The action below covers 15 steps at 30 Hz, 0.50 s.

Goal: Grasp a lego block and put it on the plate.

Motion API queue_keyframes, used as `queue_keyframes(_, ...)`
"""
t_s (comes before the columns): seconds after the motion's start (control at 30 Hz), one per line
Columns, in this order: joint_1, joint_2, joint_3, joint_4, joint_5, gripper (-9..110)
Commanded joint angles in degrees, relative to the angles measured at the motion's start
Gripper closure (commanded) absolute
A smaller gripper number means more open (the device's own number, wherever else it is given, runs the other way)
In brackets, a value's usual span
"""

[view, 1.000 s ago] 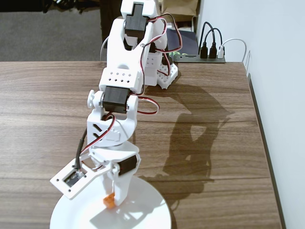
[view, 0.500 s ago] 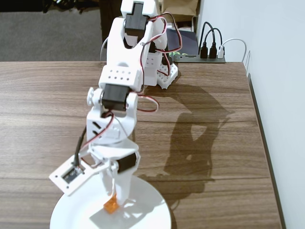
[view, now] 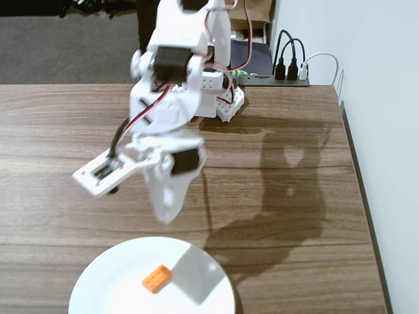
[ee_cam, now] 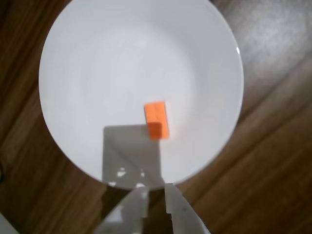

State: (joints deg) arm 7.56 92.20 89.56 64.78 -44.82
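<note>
On the dark wood-grain counter point(view: 294, 196): large round glossy white plate point(view: 105, 288), small bright orange studded plastic lego block point(view: 157, 278) lying flat near its centre. Above, well clear of both: white two-finger pincer point(ee_cam: 156, 195), empty, fingers slightly parted. Black power strip point(view: 275, 78) with plugged cables at far edge; nothing obstructs the plate.

Open room above plate point(view: 98, 281), lego block point(view: 157, 278).

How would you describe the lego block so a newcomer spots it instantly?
Find the round white plate at the near edge of the wooden table in the fixed view. The lego block lies inside it, near the middle: small, rectangular, bright orange, the plate's only contents.
</note>
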Motion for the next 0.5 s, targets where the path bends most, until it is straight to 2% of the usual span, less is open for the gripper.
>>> queue_keyframes(0.0,-2.3,10.5,6.2,-1.1,1.7,101)
queue_keyframes(0.23,-8.2,32.5,30.3,-3.3,10.0,101)
queue_keyframes(0.47,-8.7,44.6,43.6,-3.3,17.1,101)
